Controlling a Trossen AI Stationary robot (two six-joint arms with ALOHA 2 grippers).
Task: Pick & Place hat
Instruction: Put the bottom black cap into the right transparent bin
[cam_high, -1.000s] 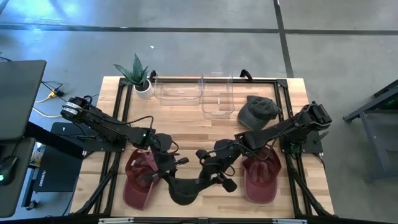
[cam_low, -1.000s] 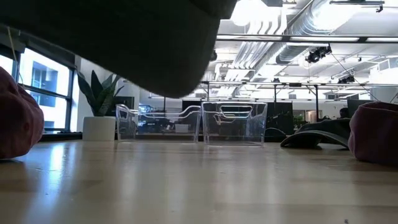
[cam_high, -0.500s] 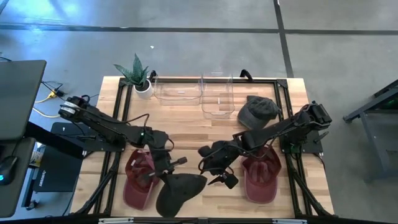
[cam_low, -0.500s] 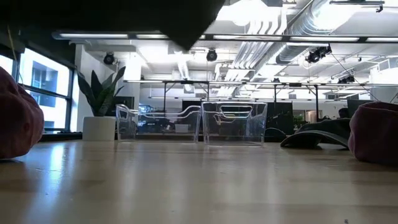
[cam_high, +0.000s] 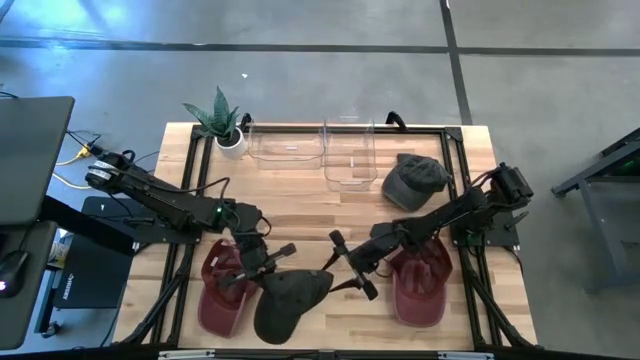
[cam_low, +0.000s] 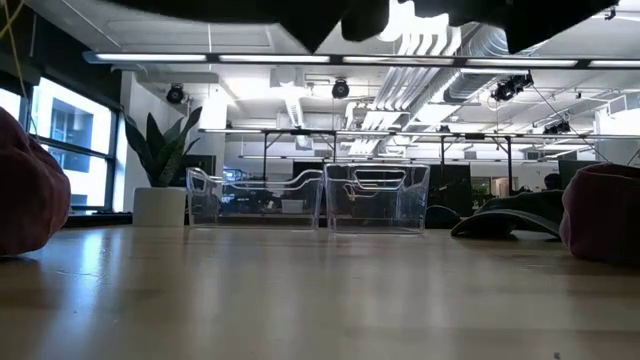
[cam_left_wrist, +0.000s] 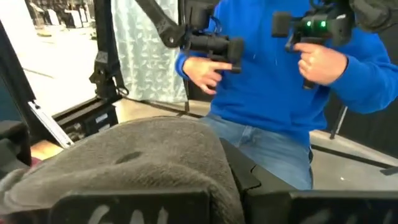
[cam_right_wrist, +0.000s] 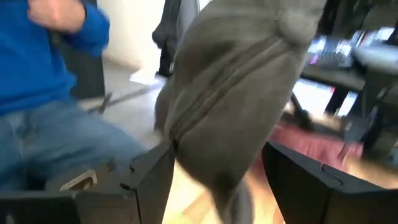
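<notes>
Held at the table's six o'clock edge, the dark grey fabric cap (cam_high: 288, 303) is clenched by the left gripper (cam_high: 268, 262) while the right gripper (cam_high: 348, 263), released, sits at its three o'clock, so a weak pinch could drop it.

even overhead light, blur confined to the wrist views

the high view is evenly lit from above; the wooden table (cam_high: 300, 200) shows soft, short shadows under both arms, and the concrete floor carries a pale bluish sheen at upper left. the low view is bright at the back, where ceiling strip lights (cam_low: 330, 58) and a glaring patch near the ducting burn out; daylight enters by the window (cam_low: 60, 140) on the left. a dark unfocused mass fills its top edge, and the near tabletop reflects a soft gleam. the left wrist view is fairly sharp on the person's blue sleeve (cam_left_wrist: 373, 68), with white daylight behind. the right wrist view is smeared throughout, the grey hat (cam_right_wrist: 242, 93) streaked.
</notes>
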